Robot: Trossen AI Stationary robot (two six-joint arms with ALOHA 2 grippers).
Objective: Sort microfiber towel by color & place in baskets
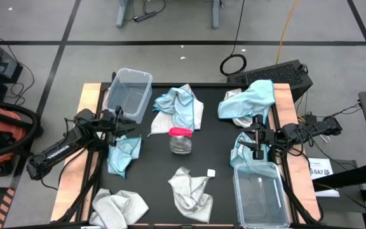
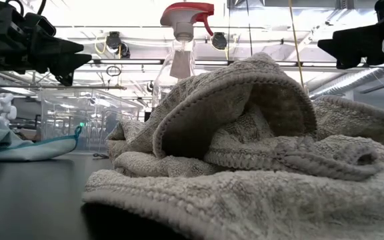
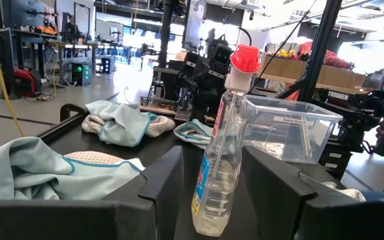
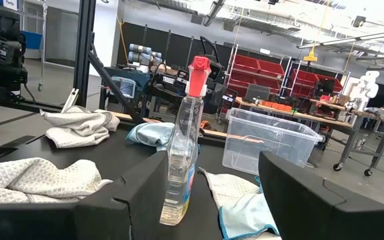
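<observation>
Blue and grey-white towels (image 1: 182,107) are scattered between two baskets (image 1: 129,93); left gripper (image 1: 121,123) and right gripper (image 1: 257,138) are held apart-fingered, empty.

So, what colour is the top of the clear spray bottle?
Red: the spray bottle has a red trigger head, clearest in the left wrist view.

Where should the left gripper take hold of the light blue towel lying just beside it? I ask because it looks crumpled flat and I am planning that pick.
Pinch a raised fold near the middle of the light blue towel, coming straight down from above. It lies rumpled on the table, so its folds stand up while its edges lie flat. The left gripper is open and close by.
</observation>
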